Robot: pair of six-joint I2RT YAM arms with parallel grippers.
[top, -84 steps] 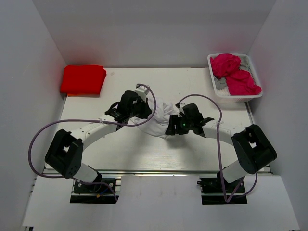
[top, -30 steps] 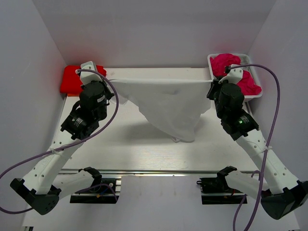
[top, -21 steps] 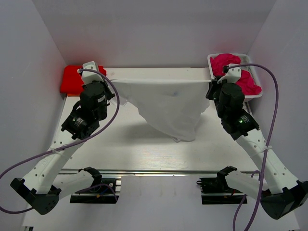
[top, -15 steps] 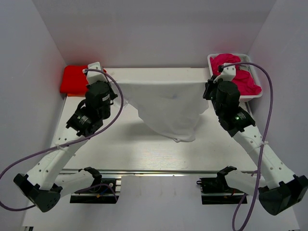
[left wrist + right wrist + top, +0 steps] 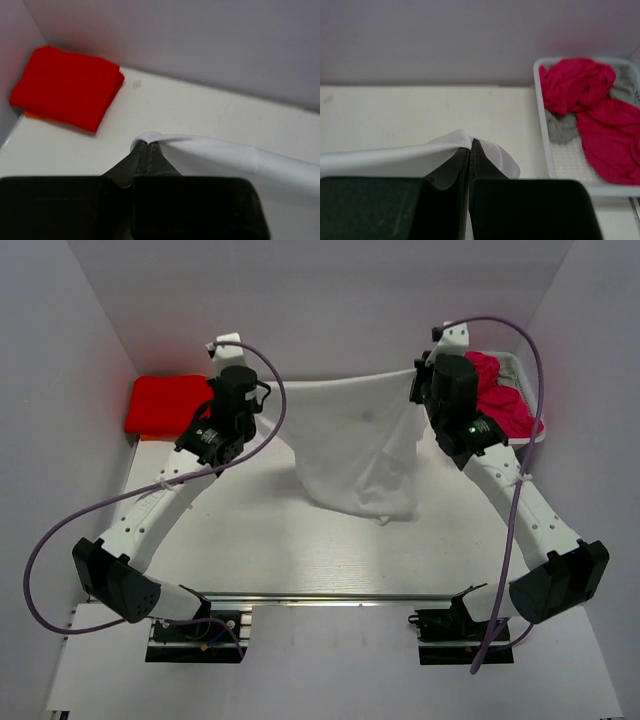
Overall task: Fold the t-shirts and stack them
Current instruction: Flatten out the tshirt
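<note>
A white t-shirt (image 5: 355, 445) hangs stretched in the air between both arms, its lower part drooping to the table. My left gripper (image 5: 147, 144) is shut on its left top corner (image 5: 150, 136). My right gripper (image 5: 470, 142) is shut on the right top corner (image 5: 460, 137). A folded bright red t-shirt (image 5: 165, 405) lies at the table's far left, also seen in the left wrist view as the red t-shirt (image 5: 67, 87). Crumpled magenta-pink t-shirts (image 5: 590, 110) lie in the basket.
A white wire basket (image 5: 528, 430) stands at the far right, holding the pink shirts and a grey cloth (image 5: 562, 127). White walls close the table at the back and on both sides. The right arm (image 5: 510, 490) partly covers the basket in the top view.
Both grippers have lifted and moved toward the back wall with the white t-shirt, drawing farther apart. The shirt now hangs higher, its lower end less spread on the table.
</note>
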